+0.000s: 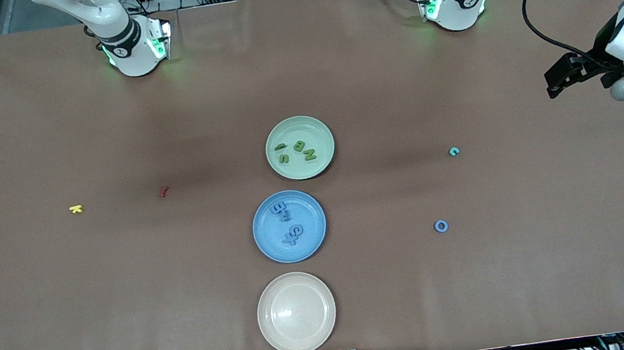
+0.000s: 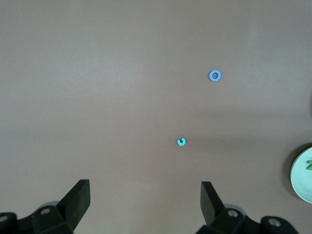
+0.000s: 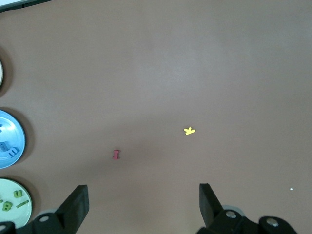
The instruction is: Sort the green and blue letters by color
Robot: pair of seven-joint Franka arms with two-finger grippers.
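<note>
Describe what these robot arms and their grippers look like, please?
Both arms are glossy white with black bands at the joints and green lights glowing at their bases. The left gripper is black on a white-and-grey wrist, with a black cable looping above it. The right gripper has matte black, wedge-shaped fingers on a black body with silver screws.

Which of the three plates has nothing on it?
The cream plate, nearest the front camera. The blue plate holds blue letters and the green plate holds green letters.

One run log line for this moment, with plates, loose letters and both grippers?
green plate: green letters | blue plate: blue letters | blue O: loose | grippers: open
</note>
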